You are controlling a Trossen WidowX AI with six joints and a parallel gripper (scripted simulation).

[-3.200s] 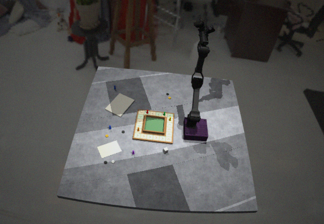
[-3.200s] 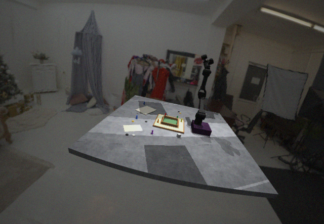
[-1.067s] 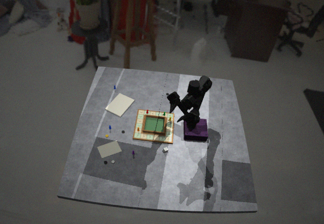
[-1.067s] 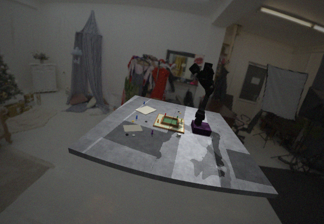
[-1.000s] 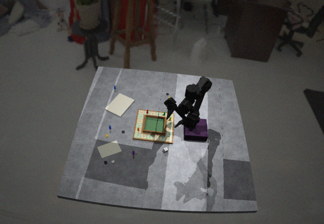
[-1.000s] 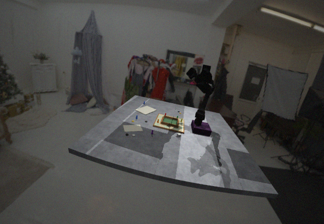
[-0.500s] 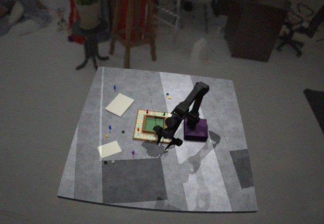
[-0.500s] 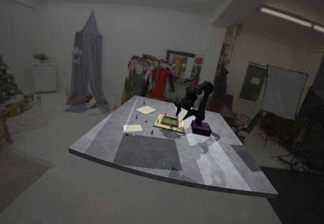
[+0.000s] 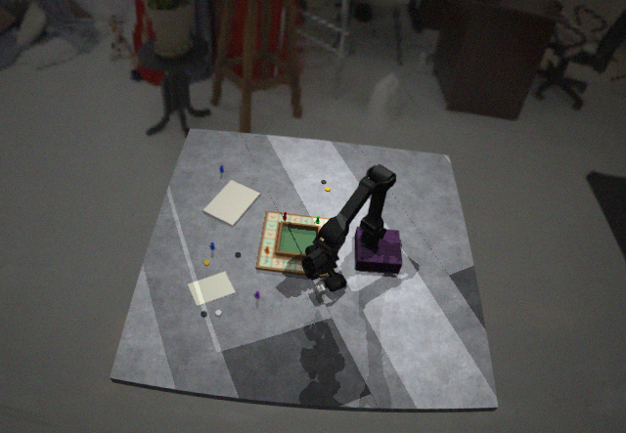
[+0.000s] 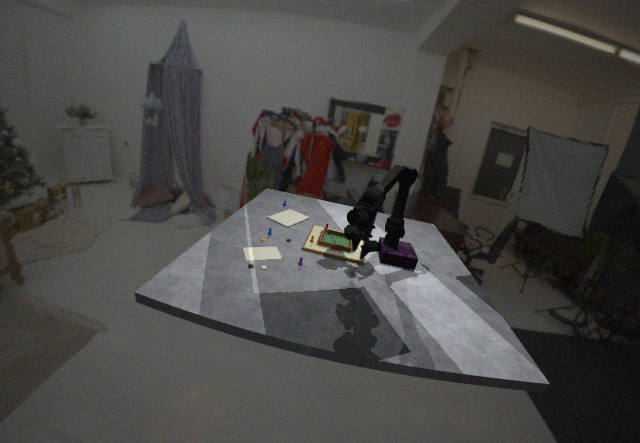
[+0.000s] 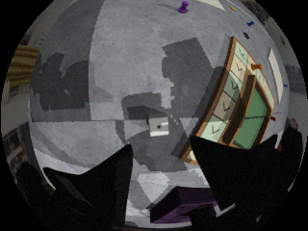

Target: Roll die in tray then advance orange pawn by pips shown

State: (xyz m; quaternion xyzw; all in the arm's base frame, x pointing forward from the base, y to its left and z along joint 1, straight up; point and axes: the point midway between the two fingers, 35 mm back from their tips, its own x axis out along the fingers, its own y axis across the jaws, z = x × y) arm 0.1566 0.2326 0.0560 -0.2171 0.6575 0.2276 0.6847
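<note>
My gripper (image 9: 322, 280) (image 11: 162, 145) is open, with nothing between its fingers, and points down above the table beside the board. The white die (image 9: 319, 287) (image 11: 158, 126) lies on the table below and just ahead of the fingertips in the wrist view; one dark pip shows on its top. The orange pawn (image 9: 266, 249) (image 10: 311, 239) (image 11: 257, 66) stands on the left side of the board (image 9: 270, 234) (image 11: 225, 103). The green-floored tray (image 9: 295, 238) (image 10: 334, 239) (image 11: 255, 120) in the board's middle looks empty; the arm hides the board's right part in the top view.
A red pawn (image 9: 285, 216) and a green pawn (image 9: 317, 220) stand on the board's far edge. A purple pawn (image 9: 257, 294) (image 11: 183, 7), blue pawns (image 9: 221, 168) (image 9: 212, 245), two pale cards (image 9: 231, 202) (image 9: 211, 288) and several small discs lie around the board. The purple arm base (image 9: 378, 249) is right of it.
</note>
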